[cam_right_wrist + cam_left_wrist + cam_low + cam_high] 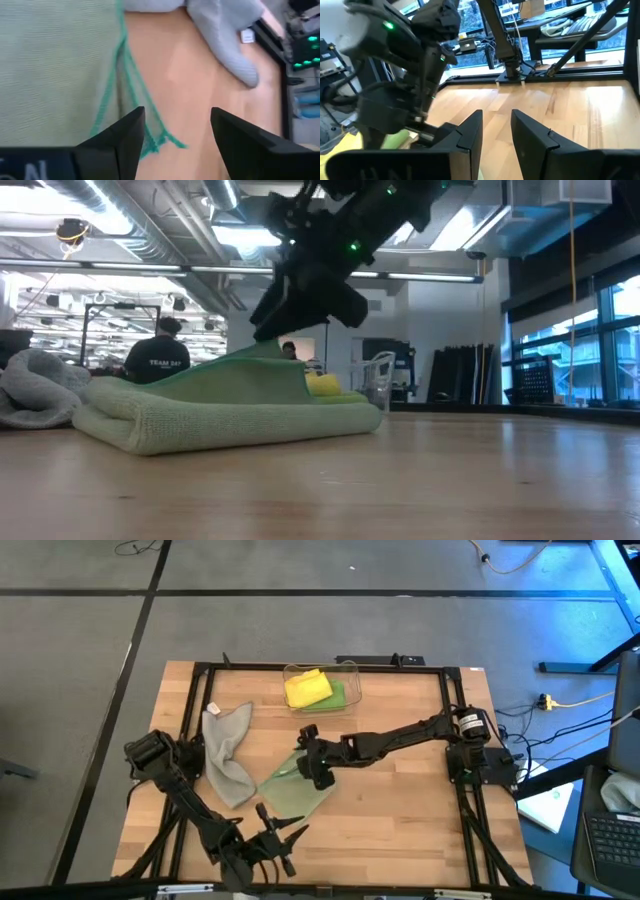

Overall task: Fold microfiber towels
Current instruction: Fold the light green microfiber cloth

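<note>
A pale sage green towel (295,790) lies folded in layers at the table's middle, and in the low view its top layer rises to a peak (268,352) under my right gripper (177,112). That gripper is open and slants down over the towel's green-stitched far corner (159,141). To its left a grey towel (228,755) lies crumpled on the wood. A yellow towel (306,687) and a bright green one (338,696) sit in a clear bin. At the near edge my left gripper (497,135) points level, slightly open, with nothing between its fingers. My right gripper's open fingers stand over the sage towel's stitched corner (150,145), slanting down from the table's right. The stitched edge runs beside one finger (125,135). Whether that finger touches the cloth, I cannot tell.
The clear bin (352,668) stands at the far edge. Black frame rails (190,730) run along the table's sides. Bare wood (400,810) lies to the right of the sage towel. A person (157,355) sits in the room beyond.
</note>
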Controlling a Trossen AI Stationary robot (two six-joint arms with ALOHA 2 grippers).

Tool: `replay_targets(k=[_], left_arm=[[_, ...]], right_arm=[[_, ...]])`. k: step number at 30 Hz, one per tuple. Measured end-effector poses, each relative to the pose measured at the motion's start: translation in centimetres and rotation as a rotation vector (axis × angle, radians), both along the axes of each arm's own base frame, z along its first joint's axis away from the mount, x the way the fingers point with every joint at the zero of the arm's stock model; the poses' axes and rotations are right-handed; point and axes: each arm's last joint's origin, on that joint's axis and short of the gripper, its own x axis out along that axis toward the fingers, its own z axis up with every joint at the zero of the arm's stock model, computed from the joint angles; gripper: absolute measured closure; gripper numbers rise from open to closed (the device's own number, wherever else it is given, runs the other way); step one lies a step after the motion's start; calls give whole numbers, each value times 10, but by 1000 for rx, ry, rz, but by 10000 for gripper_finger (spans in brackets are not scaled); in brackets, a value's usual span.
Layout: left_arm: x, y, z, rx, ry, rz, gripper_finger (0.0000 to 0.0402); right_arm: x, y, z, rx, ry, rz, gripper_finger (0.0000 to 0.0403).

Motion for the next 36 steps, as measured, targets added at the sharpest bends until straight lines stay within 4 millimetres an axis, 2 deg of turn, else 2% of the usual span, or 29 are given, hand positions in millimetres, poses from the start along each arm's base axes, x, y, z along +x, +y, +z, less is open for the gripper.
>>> replay_targets(k=[4, 9, 13, 16, 20, 23, 26, 29, 36], left_arm=[[2, 1, 0, 0, 3, -3, 308], [-4, -4, 0, 1, 1, -17, 308], [-9, -8, 0, 8, -4, -4, 308], [-11, -9, 0, 11, -5, -3, 308], [-11, -9, 0, 11, -5, -2, 308], [-11, -9, -1, 21, 3, -2, 308], [-11, -8, -1, 19, 3, -1, 308], [-11, -8, -1, 14, 0, -1, 308], [-9, -7, -1, 21, 4, 6, 308]], right_arm=[[2, 5, 7, 18, -11, -5, 174], [-9, 11, -4, 193, 138, -1, 173], [-18, 22, -11, 223, 236, -38, 173], [-22, 38, -12, 260, 260, 29, 173], [-28, 59, -19, 404, 283, 181, 173], [-32, 63, -31, 375, 248, 233, 173], [-31, 47, -43, 286, 157, 194, 173], [-27, 22, -49, 285, 63, 140, 173], [-19, -33, -47, 301, -19, -3, 173]])
